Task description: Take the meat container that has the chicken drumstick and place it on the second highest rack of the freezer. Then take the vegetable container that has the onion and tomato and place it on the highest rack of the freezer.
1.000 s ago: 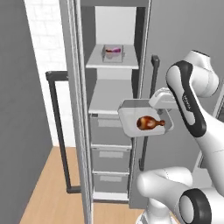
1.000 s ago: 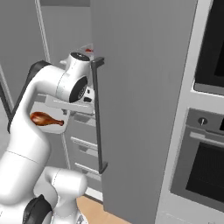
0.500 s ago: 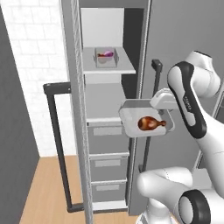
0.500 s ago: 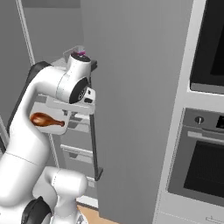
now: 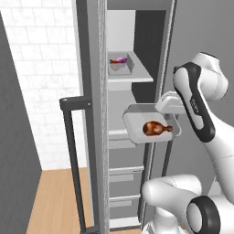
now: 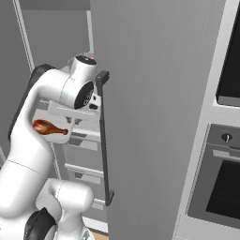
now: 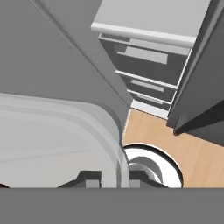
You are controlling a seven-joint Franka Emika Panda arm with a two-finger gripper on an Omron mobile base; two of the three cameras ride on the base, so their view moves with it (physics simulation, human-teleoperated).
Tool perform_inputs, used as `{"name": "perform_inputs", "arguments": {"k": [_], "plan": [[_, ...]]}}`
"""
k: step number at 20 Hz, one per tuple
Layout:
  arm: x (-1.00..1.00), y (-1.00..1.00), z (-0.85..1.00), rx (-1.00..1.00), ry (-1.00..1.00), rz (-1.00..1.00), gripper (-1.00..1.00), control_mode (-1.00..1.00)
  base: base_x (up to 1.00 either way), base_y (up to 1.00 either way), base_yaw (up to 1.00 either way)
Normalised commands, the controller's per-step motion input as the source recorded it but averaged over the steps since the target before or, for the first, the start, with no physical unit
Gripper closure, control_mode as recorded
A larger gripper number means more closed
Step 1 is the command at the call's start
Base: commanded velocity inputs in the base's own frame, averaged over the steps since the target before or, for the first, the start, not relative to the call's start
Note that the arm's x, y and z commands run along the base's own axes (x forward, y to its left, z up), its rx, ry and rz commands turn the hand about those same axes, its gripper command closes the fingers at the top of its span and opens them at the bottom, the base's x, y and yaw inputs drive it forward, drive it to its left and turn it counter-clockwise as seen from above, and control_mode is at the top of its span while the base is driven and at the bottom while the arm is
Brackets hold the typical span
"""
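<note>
The meat container [image 5: 151, 126] with the chicken drumstick [image 5: 155, 128] is hanging mid-frame before the open freezer [image 5: 123, 114], gripper [image 7: 113, 177] pinching its rim; shelving is pending. The vegetable container [image 5: 121, 63] is already sitting on the highest rack [image 5: 137, 76].

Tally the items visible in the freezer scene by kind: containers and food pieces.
Containers: 2, the meat container held by the gripper, and the vegetable container on a freezer shelf.
Food pieces: 2 clear, the chicken drumstick and the onion; a tomato can't be made out.
Total: 4.
</note>
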Motion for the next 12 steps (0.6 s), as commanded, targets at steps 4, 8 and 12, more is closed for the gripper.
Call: {"name": "perform_inputs", "arguments": {"k": [4, 8, 12], "plan": [[0.03, 0.20, -0.21, 0.06, 0.00, -0.28, 1.00, -1.00, 0.00, 0.00, 0.00], [0.38, 0.03, -0.44, 0.03, 0.01, -0.70, 1.00, -1.00, 0.00, 0.00, 0.00], [0.44, 0.13, -0.60, 0.06, 0.07, -0.74, 1.00, -1.00, 0.00, 0.00, 0.00]]}}
